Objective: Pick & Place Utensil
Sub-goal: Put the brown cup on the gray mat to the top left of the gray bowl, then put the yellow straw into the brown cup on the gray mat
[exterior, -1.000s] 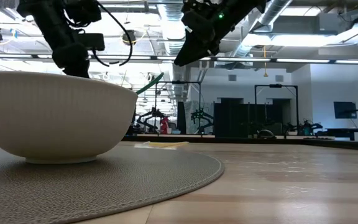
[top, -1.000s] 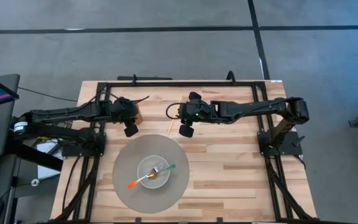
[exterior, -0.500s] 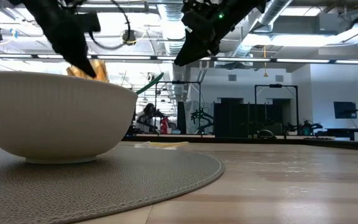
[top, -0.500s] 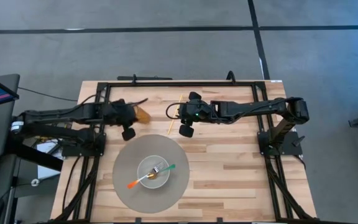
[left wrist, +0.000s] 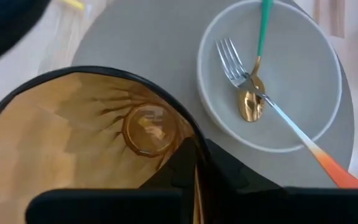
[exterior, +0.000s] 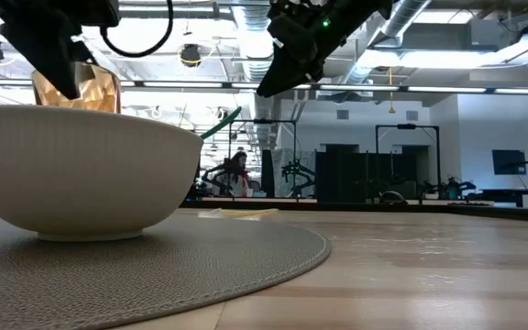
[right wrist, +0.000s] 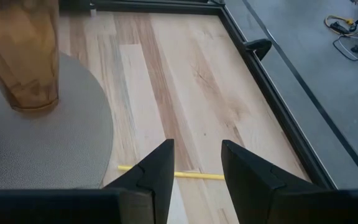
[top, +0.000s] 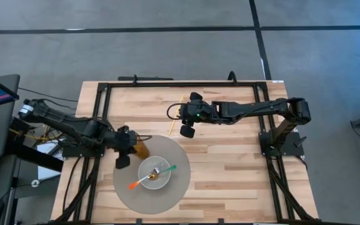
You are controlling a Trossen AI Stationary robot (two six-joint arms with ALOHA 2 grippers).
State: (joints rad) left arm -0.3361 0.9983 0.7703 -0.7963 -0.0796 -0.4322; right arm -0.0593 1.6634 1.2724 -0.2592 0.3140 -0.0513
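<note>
A white bowl (top: 154, 174) sits on a round grey placemat (top: 127, 187). In it lie a fork with an orange handle (left wrist: 303, 140) and a gold spoon with a green handle (left wrist: 263, 31). My left gripper (top: 135, 150) is at the mat's far left part, shut on an amber glass (top: 142, 149). The low view shows the glass (exterior: 76, 87) behind the bowl (exterior: 81, 170). My right gripper (top: 187, 130) hangs open over the table's far middle, above a thin yellow stick (right wrist: 191, 175) that lies flat on the wood. My left gripper holds the amber glass by its wall at the rim (left wrist: 188, 134), one finger inside (left wrist: 182, 171) and one outside (left wrist: 229, 174). The fingers come from above. The glass hangs slightly tilted, its base (right wrist: 35, 102) at the placemat; I cannot tell whether it touches.
A black frame (top: 167, 84) runs along the table's far edge and both sides. Bare wood (top: 236, 169) lies to the right of the placemat. Beyond the table, the low view shows a person far off in the room (exterior: 236, 170).
My left gripper has carried the amber glass from the table's far left toward the near edge, up to the placemat beside the bowl. The glass tipped on the way and now hangs nearly upright. The right arm has kept still.
</note>
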